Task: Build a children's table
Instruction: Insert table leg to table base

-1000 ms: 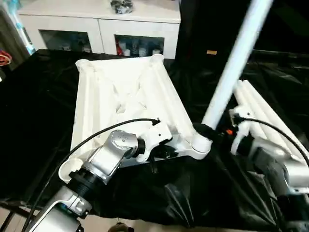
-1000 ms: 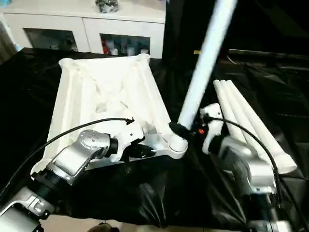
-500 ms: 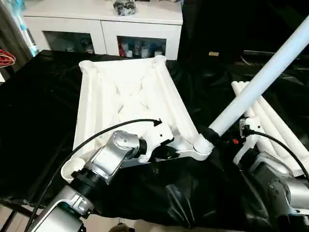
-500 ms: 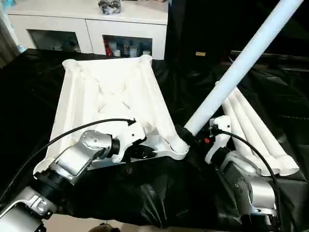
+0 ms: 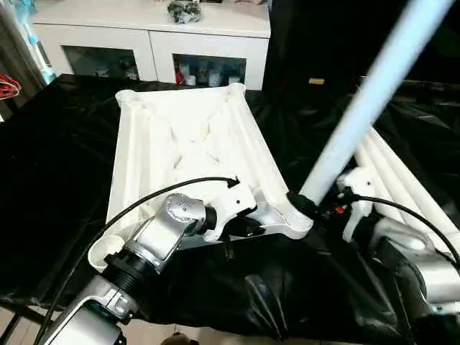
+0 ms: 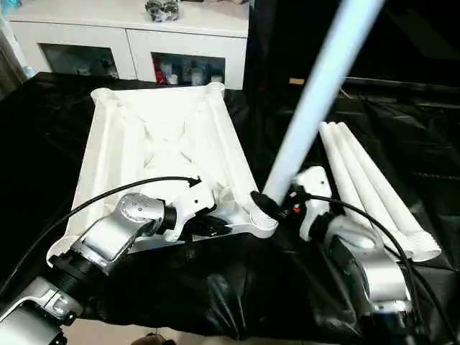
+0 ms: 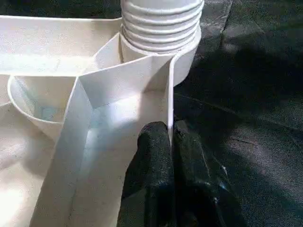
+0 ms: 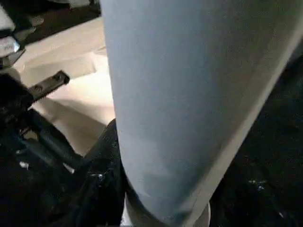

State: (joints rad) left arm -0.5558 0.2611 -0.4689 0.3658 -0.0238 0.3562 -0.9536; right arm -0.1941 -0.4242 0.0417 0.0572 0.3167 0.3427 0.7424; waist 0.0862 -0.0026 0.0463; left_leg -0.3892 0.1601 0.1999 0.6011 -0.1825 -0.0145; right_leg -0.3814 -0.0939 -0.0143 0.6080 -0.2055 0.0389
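Observation:
The white table top [image 5: 187, 136] lies upside down on the black cloth, ribs up. My left gripper [image 7: 169, 132] is shut on a thin wall of the top's rim, right beside the near right corner socket [image 5: 295, 220]. One white leg [image 5: 366, 93] stands in that socket and leans up and to the right. Its ribbed end [image 7: 161, 23] sits in the socket's mouth. My right gripper [image 5: 310, 204] is shut around the leg just above the socket, and the leg [image 8: 189, 94] looms close in the right wrist view.
Three more legs [image 6: 366, 187] lie side by side on the black cloth [image 5: 57, 165] to the right of the top. A white cabinet with glass doors [image 5: 151, 43] stands behind. The cloth's front edge [image 5: 215, 323] runs just below my forearms.
The held leg swung far over to the right half a second ago and now stands steeper again, its foot still at the corner socket. The left gripper has kept its hold.

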